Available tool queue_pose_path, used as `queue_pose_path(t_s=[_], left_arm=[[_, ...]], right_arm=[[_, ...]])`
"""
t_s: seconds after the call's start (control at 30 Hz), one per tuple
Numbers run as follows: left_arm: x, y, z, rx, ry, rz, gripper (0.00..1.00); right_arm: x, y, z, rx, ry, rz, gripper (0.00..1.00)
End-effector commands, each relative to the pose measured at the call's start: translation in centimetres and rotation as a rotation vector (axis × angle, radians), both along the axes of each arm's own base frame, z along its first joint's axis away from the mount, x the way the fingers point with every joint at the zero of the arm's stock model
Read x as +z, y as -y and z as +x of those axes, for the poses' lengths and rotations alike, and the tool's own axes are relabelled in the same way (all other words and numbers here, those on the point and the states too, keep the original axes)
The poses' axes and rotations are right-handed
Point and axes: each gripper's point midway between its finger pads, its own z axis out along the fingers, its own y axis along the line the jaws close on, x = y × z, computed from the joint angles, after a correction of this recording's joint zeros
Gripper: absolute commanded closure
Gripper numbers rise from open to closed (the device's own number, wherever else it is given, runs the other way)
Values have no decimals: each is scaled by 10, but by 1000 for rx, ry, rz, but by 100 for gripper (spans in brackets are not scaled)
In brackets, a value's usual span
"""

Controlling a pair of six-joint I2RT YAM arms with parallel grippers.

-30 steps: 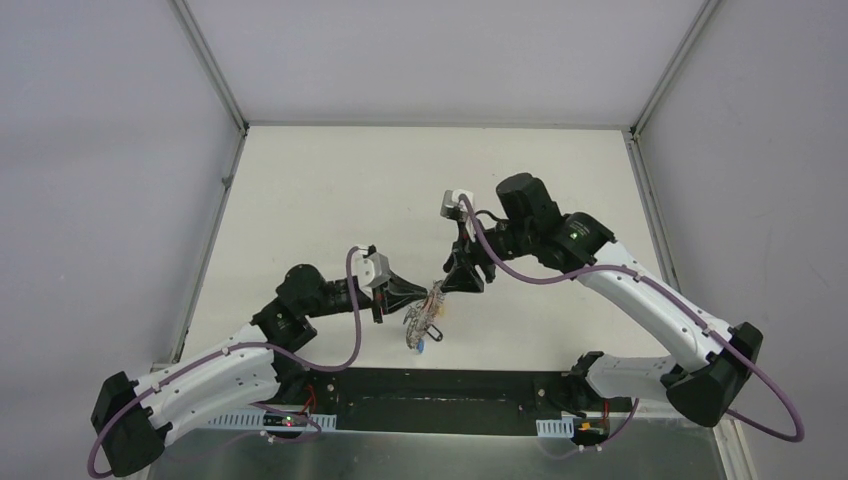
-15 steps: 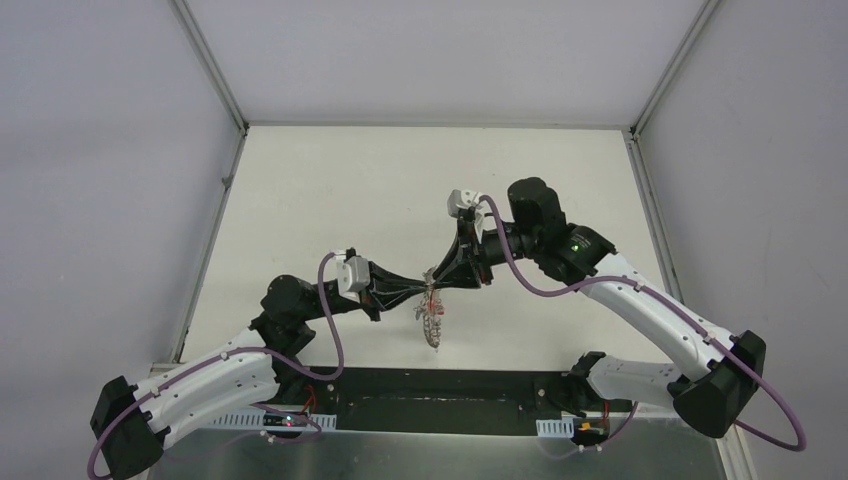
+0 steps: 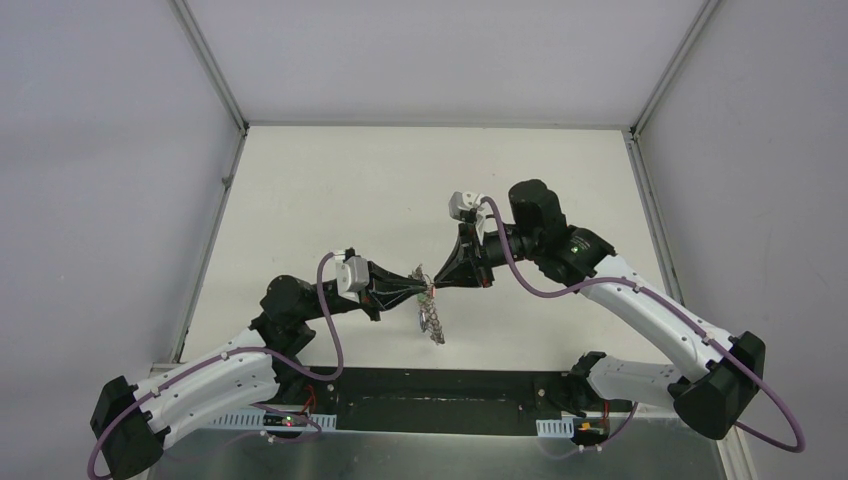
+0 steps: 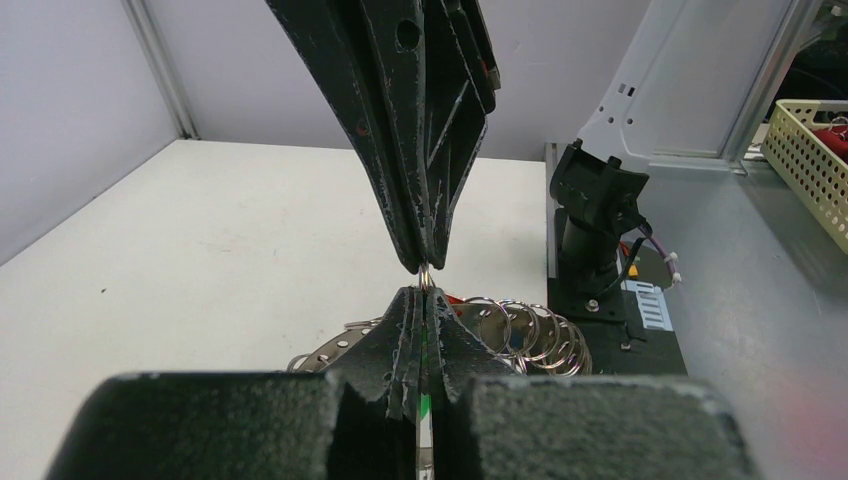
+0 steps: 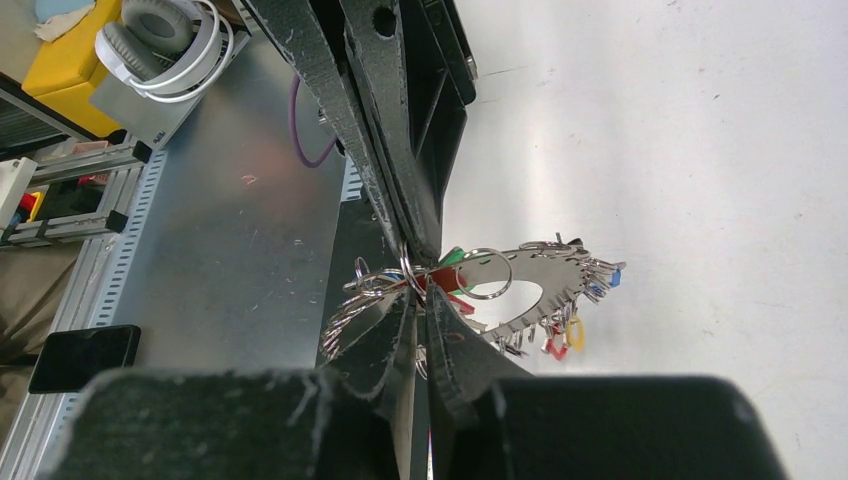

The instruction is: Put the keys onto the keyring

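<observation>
The keyring (image 3: 433,322), a flat grey metal ring with holes and many wire loops, hangs above the table between both grippers. My left gripper (image 3: 419,283) and right gripper (image 3: 433,284) meet tip to tip over it. In the left wrist view my left gripper (image 4: 425,297) is shut, with the ring's plate (image 4: 330,345) behind it and a green tag between the fingers. In the right wrist view my right gripper (image 5: 419,292) is shut on a wire loop (image 5: 408,268). A red tag (image 5: 443,281) sits at the tips and a blue tag (image 5: 614,275) at the ring's (image 5: 545,283) far end. Key blades are unclear.
The black base plate (image 3: 440,385) and a metal sheet run along the near edge. The right arm's base (image 4: 600,230) and a yellow basket (image 4: 812,150) stand beyond it. Headphones (image 5: 175,35) and a phone (image 5: 85,355) lie off the table. Walls enclose the white table (image 3: 330,190).
The two grippers have come together tip to tip: the left reached forward and right, the right rose a little. The keyring lifted and now hangs edge-on below them.
</observation>
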Motion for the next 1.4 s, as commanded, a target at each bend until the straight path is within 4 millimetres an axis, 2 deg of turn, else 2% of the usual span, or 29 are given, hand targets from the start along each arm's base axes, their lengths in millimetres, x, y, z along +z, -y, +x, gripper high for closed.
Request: queue_pose_path(t_s=[0.0,0.13,0.27,0.4,0.53,1.07,1.23,1.37], left_arm=[[40,-5,-10,-20,101,-101,100],[40,-5,-10,-19,100,-100,100],[42,-5,-10,-16,102,-103,100],[41,-5,-10,-19,102,-102,100],[41,-5,-10,-19,100,-101,100],[41,-4,-10,-20,100,-101,100],[42,-5,-10,-18,103,-103,100],[42,-5,-10,-21,106,-106,100]], right_arm=[[12,3,-3,25,45,45,91],[9,2,-3,28,36,37,96],[2,2,-1,17,24,14,96],[-2,1,-1,23,3,3,87],[-2,1,-2,31,-7,3,84],[-14,-2,-2,38,-55,-15,94],[-20,-3,-1,31,-65,-29,95],[-24,-3,2,19,-68,-39,91]])
